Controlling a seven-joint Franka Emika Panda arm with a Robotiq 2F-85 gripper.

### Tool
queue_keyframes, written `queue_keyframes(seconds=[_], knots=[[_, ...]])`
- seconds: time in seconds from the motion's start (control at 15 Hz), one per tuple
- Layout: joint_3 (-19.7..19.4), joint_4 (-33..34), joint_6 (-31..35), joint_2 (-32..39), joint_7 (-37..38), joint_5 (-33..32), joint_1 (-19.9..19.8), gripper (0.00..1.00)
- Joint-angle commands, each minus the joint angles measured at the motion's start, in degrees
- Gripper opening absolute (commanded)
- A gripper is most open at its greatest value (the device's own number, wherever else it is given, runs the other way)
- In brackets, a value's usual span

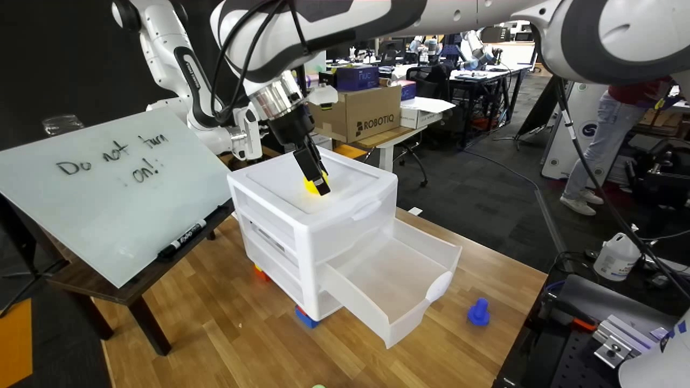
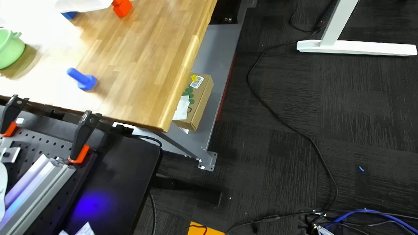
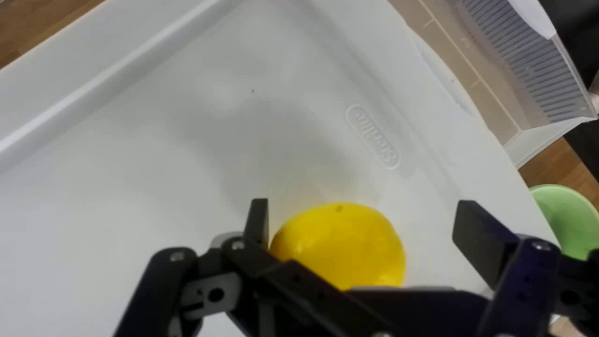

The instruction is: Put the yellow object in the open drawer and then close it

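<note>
The yellow object (image 1: 311, 186) is rounded and lies on top of the white three-drawer unit (image 1: 318, 237). It also shows in the wrist view (image 3: 344, 243), its lower part hidden behind the gripper. My gripper (image 1: 323, 187) is open and down over it; in the wrist view the fingers (image 3: 365, 220) stand on either side. The left finger is close beside the object, and a gap shows on the right. The open drawer (image 1: 401, 277), the middle one, is pulled far out with nothing seen in it. Part of it shows in the wrist view (image 3: 496, 70).
A blue peg-like object (image 1: 478, 312) stands on the wooden table (image 1: 215, 334) near the drawer's front; it also shows in an exterior view (image 2: 85, 81). A green cup (image 2: 11, 49) stands nearby. A whiteboard (image 1: 108, 199) leans beside the unit. Another robot arm (image 1: 188, 81) is behind.
</note>
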Motion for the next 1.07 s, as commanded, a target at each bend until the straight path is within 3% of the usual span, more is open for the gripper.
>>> queue_keyframes(seconds=[0.0, 0.13, 0.27, 0.6, 0.8, 1.0], knots=[[-0.2, 5.0, -3.5, 2.4, -0.9, -0.9, 0.6, 1.00], [-0.2, 6.1, -3.9, 2.8, -1.0, -0.9, 0.6, 1.00], [-0.2, 6.2, -3.7, 2.8, -1.2, -0.6, 0.4, 0.74], [-0.3, 6.5, -3.9, 2.7, -1.2, -0.4, 0.1, 0.39], [-0.5, 6.6, -4.3, 2.7, -1.2, -0.4, 0.1, 0.45], [-0.6, 6.6, -4.5, 2.7, -1.2, -0.4, 0.0, 0.43]])
